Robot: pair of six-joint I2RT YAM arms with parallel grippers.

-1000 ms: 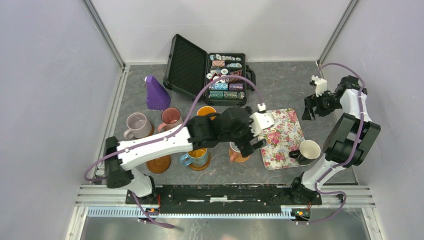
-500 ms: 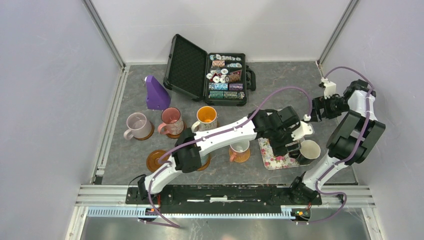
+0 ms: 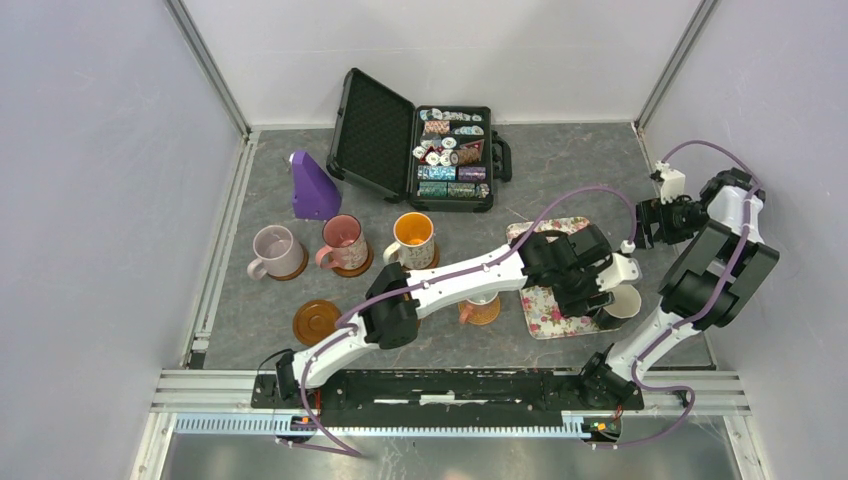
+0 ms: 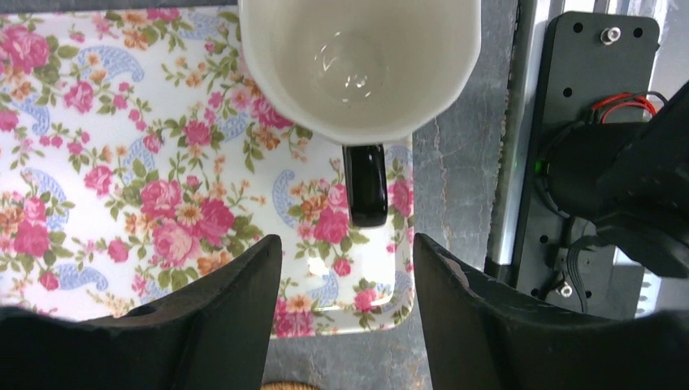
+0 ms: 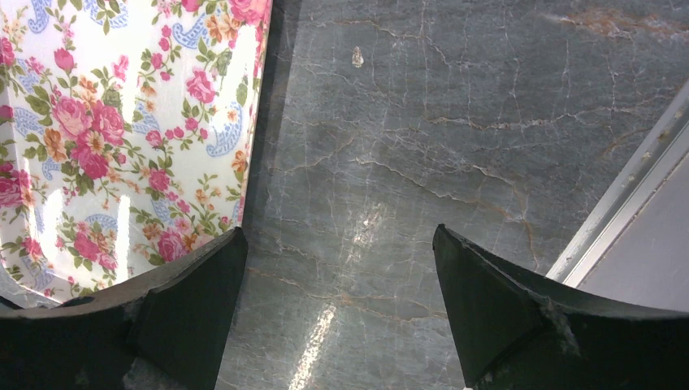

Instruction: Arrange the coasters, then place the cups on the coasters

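Note:
A black cup with a cream inside (image 3: pixel 622 300) (image 4: pixel 357 65) stands on the near right corner of the floral tray (image 3: pixel 560 305) (image 4: pixel 122 162). Its handle (image 4: pixel 365 183) points at my left gripper (image 3: pixel 604 296) (image 4: pixel 345 252), which hangs open just short of it, holding nothing. Farther right, my right gripper (image 3: pixel 641 224) (image 5: pixel 341 244) is open over bare table beside the tray (image 5: pixel 122 122). Lilac (image 3: pixel 272 250), pink (image 3: pixel 342 238) and orange-inside (image 3: pixel 413 235) cups sit on brown coasters. A white-pink cup (image 3: pixel 478 308) sits on a tan coaster (image 3: pixel 488 316). One brown coaster (image 3: pixel 317 321) lies bare.
An open black case of poker chips (image 3: pixel 420 145) stands at the back. A purple wedge-shaped object (image 3: pixel 312 187) sits at the back left. My left arm spans the front of the table and hides what lies under its elbow (image 3: pixel 390 320). Metal rails border the table.
My left arm has swung right, from the middle cups across the tray to the black cup. The right gripper has drawn back toward the right wall.

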